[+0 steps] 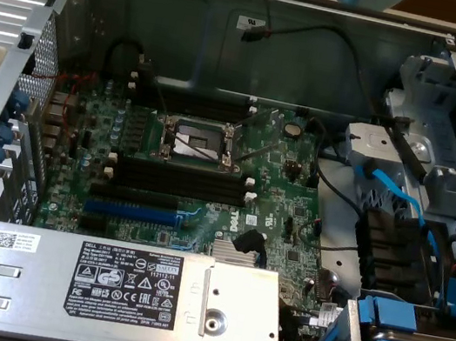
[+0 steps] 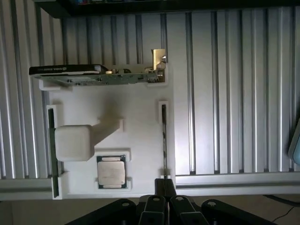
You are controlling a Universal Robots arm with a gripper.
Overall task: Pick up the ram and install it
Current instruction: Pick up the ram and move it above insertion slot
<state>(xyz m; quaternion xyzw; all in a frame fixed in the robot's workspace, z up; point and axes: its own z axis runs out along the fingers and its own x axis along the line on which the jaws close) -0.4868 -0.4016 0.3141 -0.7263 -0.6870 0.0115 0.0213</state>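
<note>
closed hand point(image 2: 164, 185) near ram point(image 2: 163, 140), at tray point(image 2: 140, 136) edge

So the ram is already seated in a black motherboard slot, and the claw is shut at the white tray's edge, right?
Not quite. The ram is not in the motherboard: the wrist view shows it standing on edge in the white tray, and in the exterior view the black slots are empty. The claw is shut at the tray's edge, as you said.
</note>
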